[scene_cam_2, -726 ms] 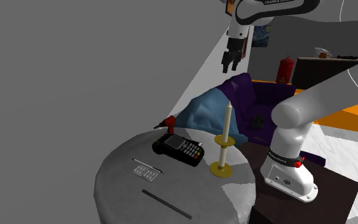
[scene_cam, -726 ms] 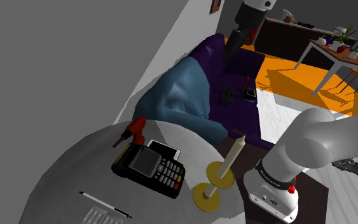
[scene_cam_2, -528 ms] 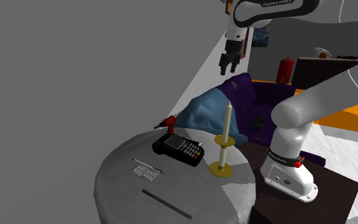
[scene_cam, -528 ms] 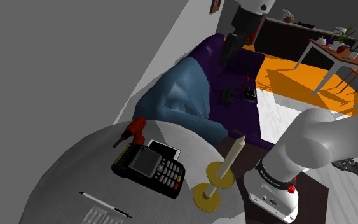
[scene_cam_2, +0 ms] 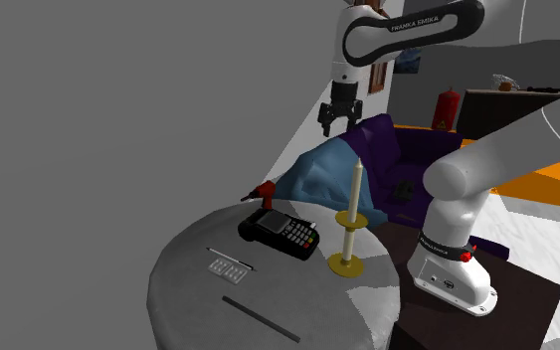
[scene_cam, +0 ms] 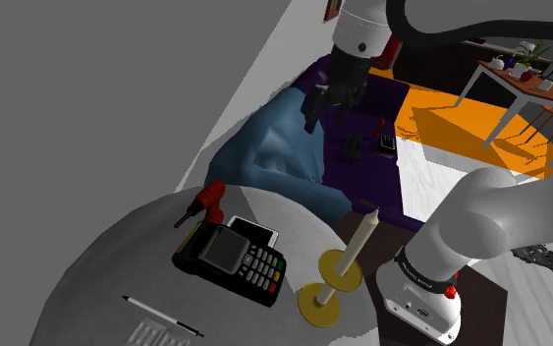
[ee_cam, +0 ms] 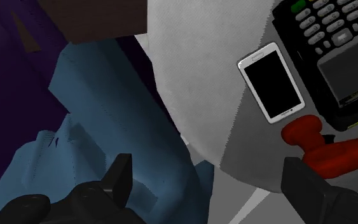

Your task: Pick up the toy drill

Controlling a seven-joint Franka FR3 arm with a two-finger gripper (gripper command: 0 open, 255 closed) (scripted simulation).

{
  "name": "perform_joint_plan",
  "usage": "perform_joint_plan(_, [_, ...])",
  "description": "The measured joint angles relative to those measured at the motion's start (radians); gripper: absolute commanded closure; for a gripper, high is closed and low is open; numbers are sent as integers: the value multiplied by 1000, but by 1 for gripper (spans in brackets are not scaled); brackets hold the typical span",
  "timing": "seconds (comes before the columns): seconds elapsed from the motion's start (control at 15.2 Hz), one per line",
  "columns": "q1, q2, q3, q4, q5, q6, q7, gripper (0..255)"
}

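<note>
Overhead, my jaws hang spread and empty, well apart from the card terminal (scene_cam: 230,254) — the red toy drill (scene_cam: 205,200) lies untouched on the table (scene_cam: 97,270) just beside that terminal. Reaching down, closing and lifting all remain, I judge.

The toy drill (ee_cam: 336,153) runs past the wrist view's edge, seemingly behind one finger (ee_cam: 314,191).

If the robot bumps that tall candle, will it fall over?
Probably: the candle is tall and thin, standing upright, so a knock up high could tip it. Its wide round yellow base may steady it a little. It looks stiff, not floppy.
</note>
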State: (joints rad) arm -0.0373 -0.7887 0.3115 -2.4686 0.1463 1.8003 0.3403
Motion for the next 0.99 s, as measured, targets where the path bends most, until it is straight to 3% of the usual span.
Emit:
perform_joint_plan(0.59, [-104, 222, 308, 74, 74, 140, 499, 0])
perform_joint_plan(0.86, [-190, 375, 462, 151, 40, 204, 745, 0])
perform_joint_plan(0.99, [-248, 478, 546, 203, -12, 235, 882, 0])
